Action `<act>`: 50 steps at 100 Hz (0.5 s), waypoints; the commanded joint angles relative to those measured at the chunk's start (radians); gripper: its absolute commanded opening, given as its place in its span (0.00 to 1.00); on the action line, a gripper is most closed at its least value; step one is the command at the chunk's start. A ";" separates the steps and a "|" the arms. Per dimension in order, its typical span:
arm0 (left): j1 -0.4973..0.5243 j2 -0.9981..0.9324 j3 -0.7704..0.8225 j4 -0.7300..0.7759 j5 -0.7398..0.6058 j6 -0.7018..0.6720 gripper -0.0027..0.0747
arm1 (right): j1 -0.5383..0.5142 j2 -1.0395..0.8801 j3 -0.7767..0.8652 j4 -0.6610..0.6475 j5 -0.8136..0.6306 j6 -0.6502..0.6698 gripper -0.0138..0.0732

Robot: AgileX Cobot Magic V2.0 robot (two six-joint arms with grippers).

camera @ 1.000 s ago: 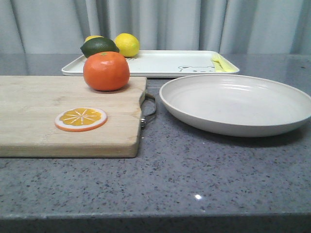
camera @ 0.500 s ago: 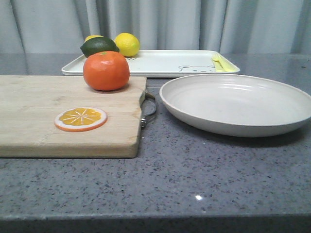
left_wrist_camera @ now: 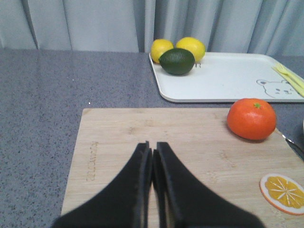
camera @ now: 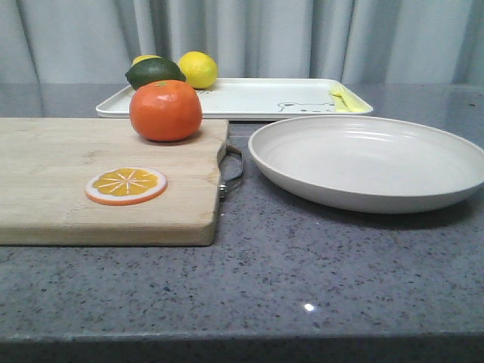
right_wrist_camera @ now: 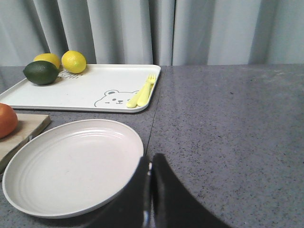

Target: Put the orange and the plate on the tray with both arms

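The orange (camera: pixel 165 110) sits on the wooden cutting board (camera: pixel 68 181), near its far right corner, at about 12 o'clock from the flat orange slice (camera: pixel 125 185) that lies closer to the front edge of the board. The plate (camera: pixel 370 160) rests on the grey counter (camera: pixel 302 280) at 3 o'clock from the board, just beside the board's metal handle (camera: pixel 232 172) but apart from the orange. The tray (camera: pixel 249 98) lies behind both, at 12 o'clock. On its left end there are two lemons (camera: pixel 197 69) and a dark green lime (camera: pixel 154 72), close together, and a yellow fork (camera: pixel 339 98) lies near its right end beside the bear drawing.

The left gripper (left_wrist_camera: pixel 153 156) hangs over the cutting board with its two black fingers pressed together and nothing between them. The right gripper (right_wrist_camera: pixel 150 164) hovers near the edge of the plate; its fingers are also closed together and hold nothing.
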 commanded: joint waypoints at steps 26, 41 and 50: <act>0.001 0.139 -0.183 -0.119 0.028 -0.001 0.01 | -0.004 0.124 -0.146 0.001 -0.012 0.001 0.08; 0.001 0.140 -0.183 -0.119 0.030 -0.001 0.01 | -0.004 0.124 -0.146 0.001 -0.031 0.001 0.08; 0.001 0.140 -0.183 -0.119 0.031 -0.001 0.01 | -0.004 0.124 -0.146 0.001 -0.043 0.001 0.08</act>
